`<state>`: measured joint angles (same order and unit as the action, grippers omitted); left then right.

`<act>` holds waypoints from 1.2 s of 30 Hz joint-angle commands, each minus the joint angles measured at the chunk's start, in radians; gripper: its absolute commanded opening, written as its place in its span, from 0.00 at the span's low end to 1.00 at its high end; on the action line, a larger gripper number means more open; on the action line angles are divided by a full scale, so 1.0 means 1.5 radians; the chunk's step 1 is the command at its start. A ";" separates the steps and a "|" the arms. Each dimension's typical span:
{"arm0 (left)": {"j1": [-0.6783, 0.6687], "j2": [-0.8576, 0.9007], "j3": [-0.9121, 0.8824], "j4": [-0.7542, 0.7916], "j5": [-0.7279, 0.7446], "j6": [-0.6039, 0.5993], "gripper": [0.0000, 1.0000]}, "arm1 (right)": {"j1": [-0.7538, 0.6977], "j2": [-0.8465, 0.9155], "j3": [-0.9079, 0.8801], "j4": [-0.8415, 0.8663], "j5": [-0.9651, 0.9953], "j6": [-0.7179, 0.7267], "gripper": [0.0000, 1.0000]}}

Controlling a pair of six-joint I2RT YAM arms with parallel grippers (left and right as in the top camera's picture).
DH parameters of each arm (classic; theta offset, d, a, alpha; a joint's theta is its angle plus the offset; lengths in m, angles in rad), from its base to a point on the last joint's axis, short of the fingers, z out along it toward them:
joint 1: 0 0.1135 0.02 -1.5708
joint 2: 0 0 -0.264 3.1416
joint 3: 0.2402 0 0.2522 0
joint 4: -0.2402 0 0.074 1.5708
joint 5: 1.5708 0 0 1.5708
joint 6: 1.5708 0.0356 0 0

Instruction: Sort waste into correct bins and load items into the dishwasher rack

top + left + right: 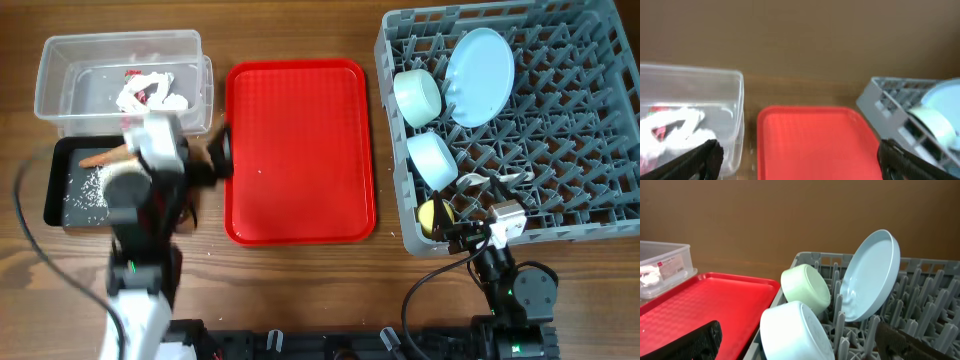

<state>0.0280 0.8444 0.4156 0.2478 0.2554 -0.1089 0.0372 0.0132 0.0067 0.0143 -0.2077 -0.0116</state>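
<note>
The grey dishwasher rack [560, 190] holds the pale blue plate [480, 62] on edge, the pale green bowl [418, 95], the pale blue bowl [432, 160], a yellow cup [435, 215] and a white spoon [485, 180]. My right gripper [462, 232] hangs open at the rack's front left corner, with the blue bowl [795, 332] just ahead of its fingers [690, 342]. White paper [150, 95] and a red wrapper lie in the clear tub [60, 70]. Rice [90, 190] and a carrot-like stick [105, 157] lie in the black tray [55, 205]. My left gripper [215, 158] is open and empty between the bins and the red tray.
The flat red tray [300, 150] lies bare in the middle, between the bins and the rack. The left arm's body covers the right side of the black tray. Cables trail along the table's front edge.
</note>
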 commanded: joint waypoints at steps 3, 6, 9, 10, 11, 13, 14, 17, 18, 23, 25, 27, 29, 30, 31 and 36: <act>0.001 -0.241 -0.191 0.034 -0.055 0.010 1.00 | -0.004 -0.006 -0.001 0.002 0.005 0.009 1.00; 0.001 -0.334 -0.240 0.021 -0.067 0.010 1.00 | -0.004 -0.006 -0.001 0.002 0.005 0.009 1.00; 0.001 -0.429 -0.273 -0.023 -0.075 0.010 1.00 | -0.004 -0.006 -0.001 0.002 0.005 0.009 1.00; 0.001 -0.452 -0.273 -0.051 -0.078 0.010 1.00 | -0.004 -0.006 -0.001 0.002 0.005 0.009 1.00; 0.001 -0.473 -0.273 -0.076 -0.081 0.010 1.00 | -0.004 -0.006 -0.001 0.002 0.005 0.009 1.00; 0.001 -0.521 -0.273 -0.137 -0.092 0.010 1.00 | -0.004 -0.006 -0.001 0.002 0.005 0.009 1.00; 0.001 -0.534 -0.273 -0.153 -0.092 0.010 1.00 | -0.003 -0.006 -0.001 0.002 0.005 0.009 1.00; 0.001 -0.561 -0.273 -0.202 -0.092 0.010 1.00 | -0.004 -0.006 -0.001 0.002 0.005 0.009 1.00; 0.001 -0.561 -0.273 -0.212 -0.092 0.010 1.00 | -0.004 -0.006 -0.001 0.002 0.005 0.009 1.00; 0.001 -0.561 -0.273 -0.211 -0.092 0.010 1.00 | -0.004 -0.006 -0.001 0.002 0.005 0.009 1.00; 0.001 -0.561 -0.273 -0.210 -0.092 0.010 1.00 | -0.004 -0.006 -0.001 0.002 0.005 0.009 1.00; 0.001 -0.561 -0.273 -0.210 -0.092 0.010 1.00 | -0.004 -0.006 -0.001 0.002 0.005 0.009 1.00; 0.001 -0.561 -0.273 -0.210 -0.092 0.010 1.00 | -0.004 -0.006 -0.001 0.002 0.005 0.009 1.00; 0.001 -0.561 -0.273 -0.210 -0.092 0.010 1.00 | -0.004 -0.006 -0.001 0.002 0.005 0.009 1.00; 0.001 -0.561 -0.273 -0.210 -0.092 0.010 1.00 | -0.004 -0.006 -0.001 0.002 0.005 0.009 1.00; 0.001 -0.561 -0.273 -0.210 -0.092 0.010 1.00 | -0.004 -0.006 -0.001 0.002 0.005 0.009 1.00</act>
<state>0.0280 0.0147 0.0093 -0.0601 0.1272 -0.1089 0.0372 0.0128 0.0067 0.0143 -0.2077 -0.0116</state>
